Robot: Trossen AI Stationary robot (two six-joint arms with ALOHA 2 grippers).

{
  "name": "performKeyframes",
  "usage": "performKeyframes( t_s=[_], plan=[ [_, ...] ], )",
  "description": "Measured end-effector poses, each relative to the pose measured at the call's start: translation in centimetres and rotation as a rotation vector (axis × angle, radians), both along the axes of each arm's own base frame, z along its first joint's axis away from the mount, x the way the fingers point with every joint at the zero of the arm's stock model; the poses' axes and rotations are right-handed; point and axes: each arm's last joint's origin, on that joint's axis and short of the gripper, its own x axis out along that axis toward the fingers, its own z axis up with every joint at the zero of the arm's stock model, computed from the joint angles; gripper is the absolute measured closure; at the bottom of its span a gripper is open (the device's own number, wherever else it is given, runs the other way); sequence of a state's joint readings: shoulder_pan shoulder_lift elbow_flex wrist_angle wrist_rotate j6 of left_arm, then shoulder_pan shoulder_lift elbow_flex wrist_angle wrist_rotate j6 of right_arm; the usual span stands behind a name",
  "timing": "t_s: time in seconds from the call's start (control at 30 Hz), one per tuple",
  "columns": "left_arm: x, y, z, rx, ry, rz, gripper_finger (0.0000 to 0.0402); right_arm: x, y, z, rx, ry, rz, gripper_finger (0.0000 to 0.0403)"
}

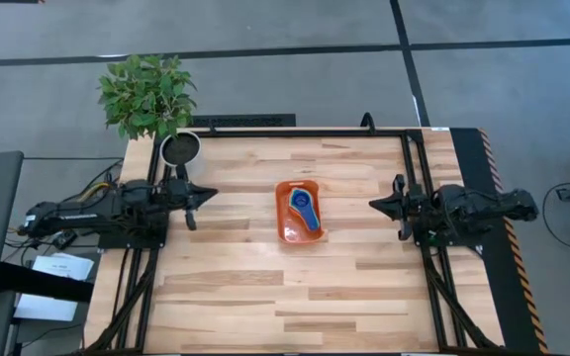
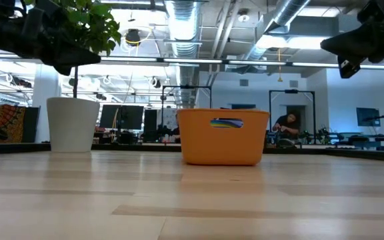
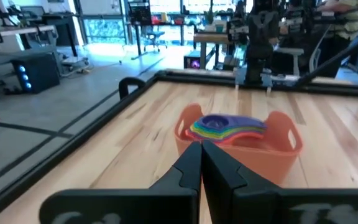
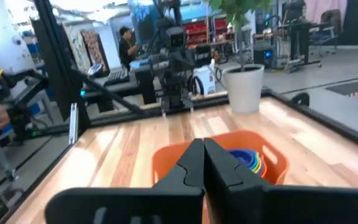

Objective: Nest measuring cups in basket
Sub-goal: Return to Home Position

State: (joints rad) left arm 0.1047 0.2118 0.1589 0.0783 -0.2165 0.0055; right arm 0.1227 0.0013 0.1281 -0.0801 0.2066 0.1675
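The orange basket stands on the wooden table's middle, resting on its base. Inside it the measuring cups sit stacked one in another, a blue one on top; their coloured rims show in the left wrist view and the right wrist view. My left gripper is shut, pulled back at the table's left side, clear of the basket. My right gripper is shut too, held back at the right side. Both point level toward the basket and hold nothing.
A white plant pot with a green plant stands at the table's far left corner, just behind my left arm. A black frame rail runs along the far edge. Bare wood lies all around the basket.
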Motion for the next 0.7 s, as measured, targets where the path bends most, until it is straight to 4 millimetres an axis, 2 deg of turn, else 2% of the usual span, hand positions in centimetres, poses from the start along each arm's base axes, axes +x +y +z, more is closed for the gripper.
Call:
performKeyframes(
  t_s=[0.3,0.5,0.7],
  plan=[
    [-0.7,-0.2,-0.4,0.0,0.005,-0.028,0.0401,0.0,0.4,-0.2,0.007,0.003,0.041,0.0398],
    [-0.3,-0.2,-3.3,-0.01,-0.05,-0.041,0.0401,0.7,0.8,-1.8,0.026,-0.044,0.072,0.0389],
    [-0.4,-0.2,-3.6,-0.036,-0.038,-0.05,0.0401,0.8,0.9,-2.3,0.02,-0.047,0.077,0.0396]
  ],
)
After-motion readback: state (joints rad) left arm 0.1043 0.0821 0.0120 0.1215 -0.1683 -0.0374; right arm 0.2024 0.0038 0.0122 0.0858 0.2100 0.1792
